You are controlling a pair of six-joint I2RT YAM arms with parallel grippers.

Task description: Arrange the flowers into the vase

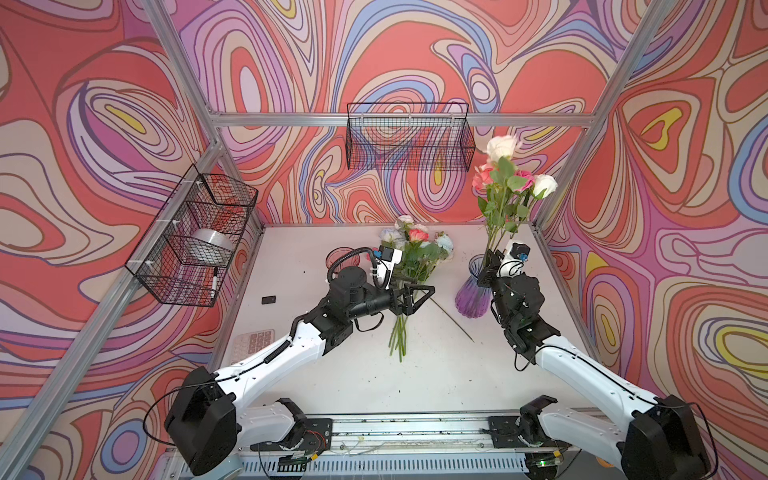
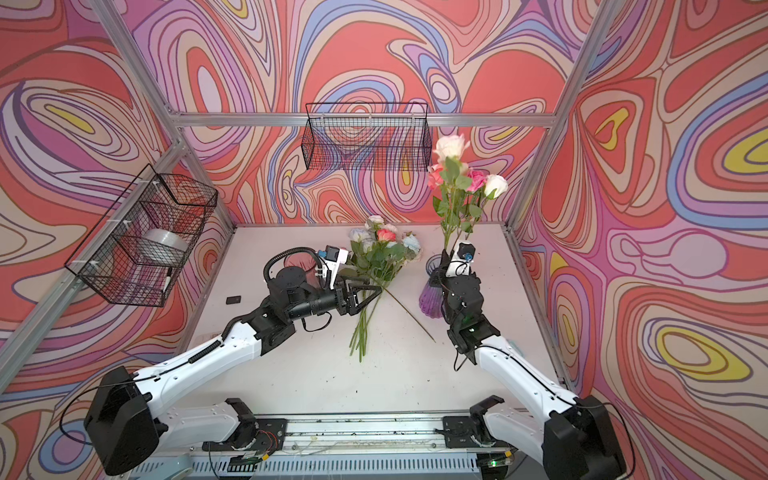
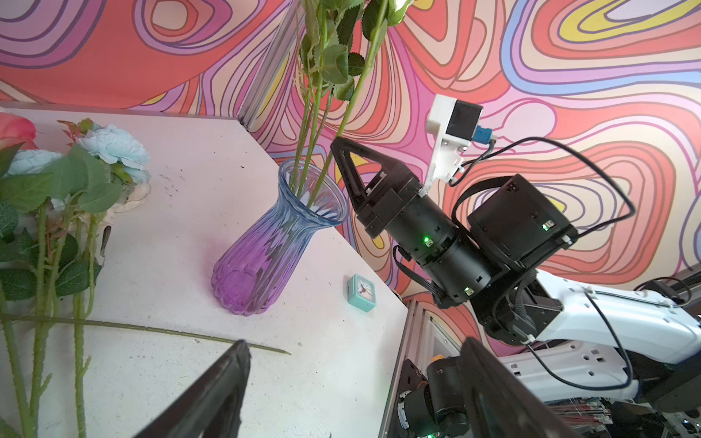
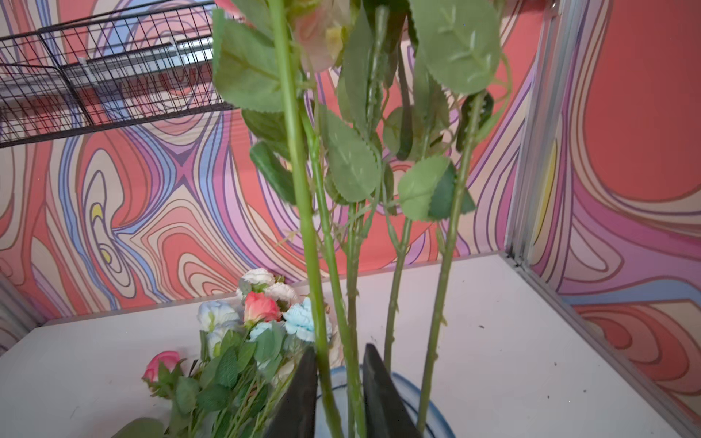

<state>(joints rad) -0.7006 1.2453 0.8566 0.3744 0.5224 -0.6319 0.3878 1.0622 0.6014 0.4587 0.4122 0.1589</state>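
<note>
Judging from both top views, the job stood partway: a handful of flowers (image 1: 505, 178) rose upright from the vase (image 1: 471, 297) on the right of the table (image 1: 436, 374). A bunch (image 1: 411, 253) lay flat in the middle, blooms toward the far side and stems pointing near. One loose stem (image 1: 453, 320) slanted out of it to the right, ending near the vase's foot. The right gripper (image 1: 489, 259) sat at the vase's mouth among the standing stems. The left gripper (image 1: 422, 297) was spread wide over the bunch's stems and held nothing; whether it touched them could not be told. From the left wrist, the vase showed purple at the foot and blue at the rim, the stems dropped inside it, and the right gripper was just beside the rim. From the right wrist, its jaws stood a narrow gap apart with two stems between them; whether they pressed on those stems could not be told. The step in hand looked like the end of setting a flower into the vase. Next, the right gripper would need to spread fully and back away without dragging the stems or tipping the vase. The left would need to come down on one stem of the bunch, close on it and lift it free of its neighbours.
</note>
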